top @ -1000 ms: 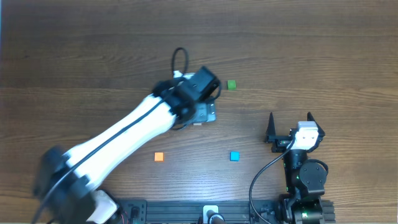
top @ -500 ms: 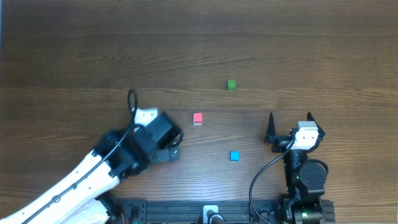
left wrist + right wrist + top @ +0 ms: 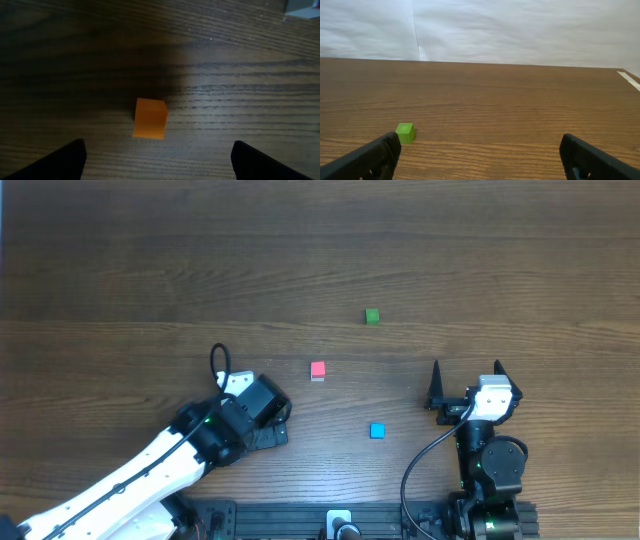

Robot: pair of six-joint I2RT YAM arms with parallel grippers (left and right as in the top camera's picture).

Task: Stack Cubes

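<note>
An orange cube (image 3: 150, 117) lies on the wooden table just ahead of my left gripper (image 3: 158, 150), which is open with the cube short of its fingers. Seen from above, the left gripper (image 3: 266, 430) hangs over that spot at the lower left and covers the cube. A pink cube (image 3: 318, 369) stands on a grey cube at the table's middle. A blue cube (image 3: 377, 431) lies nearer the front, and a green cube (image 3: 372, 316) (image 3: 405, 132) farther back. My right gripper (image 3: 467, 372) (image 3: 480, 139) is open and holds nothing at the right.
The grey cube's corner (image 3: 303, 7) shows beyond the orange cube in the left wrist view. A white wall rises behind the table's far edge (image 3: 520, 63). Bare wood lies around all the cubes.
My left arm has drawn back from the pink cube, which stays in place, and swung down to the lower left over the orange cube. The right arm has not moved.
</note>
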